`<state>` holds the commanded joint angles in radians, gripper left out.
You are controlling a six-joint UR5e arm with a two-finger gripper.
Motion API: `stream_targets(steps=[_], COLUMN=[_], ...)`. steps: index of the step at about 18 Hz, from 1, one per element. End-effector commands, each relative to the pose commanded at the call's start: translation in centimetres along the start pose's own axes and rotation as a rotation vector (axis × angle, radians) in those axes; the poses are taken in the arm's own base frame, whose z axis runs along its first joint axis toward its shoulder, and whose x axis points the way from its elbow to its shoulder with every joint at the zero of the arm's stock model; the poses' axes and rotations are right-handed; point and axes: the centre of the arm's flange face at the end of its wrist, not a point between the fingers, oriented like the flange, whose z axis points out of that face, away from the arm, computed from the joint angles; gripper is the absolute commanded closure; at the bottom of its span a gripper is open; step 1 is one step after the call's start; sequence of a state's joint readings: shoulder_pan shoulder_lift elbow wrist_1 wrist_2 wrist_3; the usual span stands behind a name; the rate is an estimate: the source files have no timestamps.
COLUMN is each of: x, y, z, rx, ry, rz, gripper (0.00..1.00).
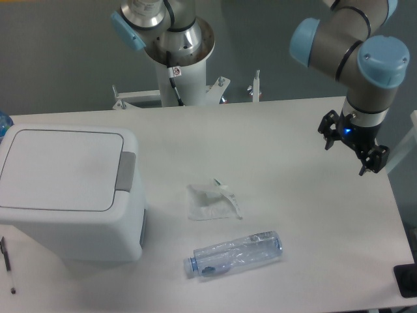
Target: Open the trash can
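Note:
The trash can [68,192] is a large boxy white bin at the left of the table. Its flat white lid [58,168] lies closed, with a grey push-button tab [126,171] on its right edge. My gripper [351,145] hangs above the table's far right side, well away from the can. Its two black fingers stand spread apart and hold nothing.
A crumpled clear plastic bottle [234,253] lies on its side near the front middle. A clear plastic wrapper [212,200] lies behind the bottle, to the right of the can. A pen [8,263] lies at the front left edge. The arm's base column [179,59] stands behind the table.

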<state>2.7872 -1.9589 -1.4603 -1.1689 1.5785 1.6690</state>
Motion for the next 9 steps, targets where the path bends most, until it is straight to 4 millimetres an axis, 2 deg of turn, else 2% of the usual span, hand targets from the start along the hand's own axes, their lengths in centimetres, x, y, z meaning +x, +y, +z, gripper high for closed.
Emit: stream_targets(steps=[2,4,9], x=[0.1,0.2,0.7], y=[0.3,1.4,0.4], z=[0.2,0.3,0.3], rx=[0.014,0.046,0.058], ry=[0.008,0.02,0.026], rz=[-0.011,-0.032,-0.08], gripper=[0.0,0.0,0.0])
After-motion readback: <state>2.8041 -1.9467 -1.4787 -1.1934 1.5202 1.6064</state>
